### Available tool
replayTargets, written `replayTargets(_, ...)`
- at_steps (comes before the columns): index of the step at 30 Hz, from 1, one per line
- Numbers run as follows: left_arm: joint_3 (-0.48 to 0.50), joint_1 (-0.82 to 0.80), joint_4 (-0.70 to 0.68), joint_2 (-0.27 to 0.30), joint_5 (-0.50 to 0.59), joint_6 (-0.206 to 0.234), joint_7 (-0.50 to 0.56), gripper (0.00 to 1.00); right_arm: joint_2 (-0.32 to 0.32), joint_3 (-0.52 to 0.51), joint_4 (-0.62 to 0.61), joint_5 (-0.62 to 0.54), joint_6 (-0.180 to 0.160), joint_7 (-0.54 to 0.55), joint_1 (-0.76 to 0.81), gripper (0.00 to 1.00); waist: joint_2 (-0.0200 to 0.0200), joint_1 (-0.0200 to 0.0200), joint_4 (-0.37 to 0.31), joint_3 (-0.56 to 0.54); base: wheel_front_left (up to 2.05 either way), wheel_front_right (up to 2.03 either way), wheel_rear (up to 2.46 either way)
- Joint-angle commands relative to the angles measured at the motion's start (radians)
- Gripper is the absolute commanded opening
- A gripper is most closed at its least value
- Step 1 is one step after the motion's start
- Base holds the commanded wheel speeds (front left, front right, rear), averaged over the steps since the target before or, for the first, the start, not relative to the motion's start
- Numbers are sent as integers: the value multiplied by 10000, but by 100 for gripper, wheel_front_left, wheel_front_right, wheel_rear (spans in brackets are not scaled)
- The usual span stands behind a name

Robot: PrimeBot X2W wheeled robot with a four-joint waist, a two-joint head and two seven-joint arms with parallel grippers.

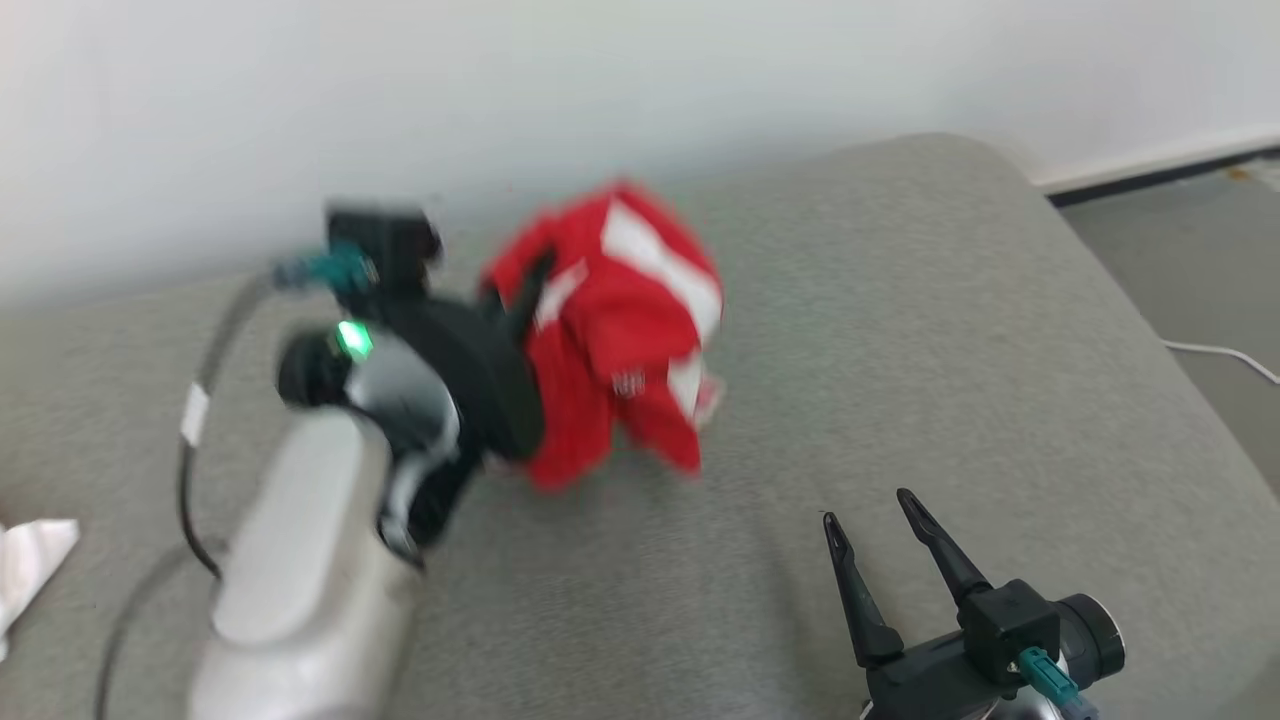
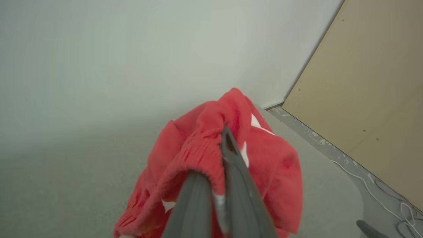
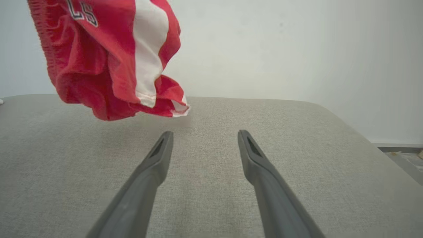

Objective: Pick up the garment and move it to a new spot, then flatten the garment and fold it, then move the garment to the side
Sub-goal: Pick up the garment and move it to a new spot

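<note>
The garment [image 1: 610, 330] is red with white stripes and hangs bunched above the grey padded surface [image 1: 900, 330]. My left gripper [image 1: 520, 290] is shut on its ribbed edge, the fabric pinched between the two dark fingers [image 2: 238, 165] in the left wrist view, where the garment [image 2: 277, 165] drapes around them. The picture of that arm is blurred in the head view. My right gripper [image 1: 870, 510] stands open low at the right, nothing between its fingers [image 3: 158, 155]. From the right wrist the garment [image 3: 109, 56] dangles up at the left, its hem just off the surface.
A white wall [image 1: 600, 80] runs behind the padded surface. Its rounded right edge drops to a floor with a white cable [image 1: 1220, 355]. A white cloth [image 1: 30, 560] lies at the left edge. A tan panel [image 2: 370, 82] stands beyond the surface's end.
</note>
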Motion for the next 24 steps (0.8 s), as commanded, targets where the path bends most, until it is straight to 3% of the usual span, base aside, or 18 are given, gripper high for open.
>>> replayTargets(1,-79,301,128,-34,-79,41,-288,0,-6,36,-68,-21,-25,16,93,100,1,1,-672,114,0,0,0)
replayTargets(9,-1373,1283,2129,-104,484,491,-1139,2,-7,270,-213,142,-25,53,165,100,1,1,-1266,341,0,0,0)
replayTargets(10,-1458,1347,2355,-105,570,525,-1294,37,-7,257,-210,134,-25,49,176,100,1,1,-1274,341,0,0,0)
replayTargets(11,-1510,1375,2547,-108,639,521,-1502,100,-6,207,-214,117,-25,44,199,100,1,1,-1253,340,0,0,0)
replayTargets(16,-1305,1573,2697,-111,367,566,-3076,100,-7,-205,-191,24,-25,27,311,100,1,1,-777,188,0,0,0)
replayTargets(21,-1003,2291,1906,-65,174,597,-4917,100,-7,-720,-225,-181,-25,68,484,100,1,1,31,-186,0,0,0)
replayTargets(24,-941,2967,1273,195,480,762,-5333,100,-6,-996,-295,-255,-25,64,564,100,1,1,544,-356,0,0,0)
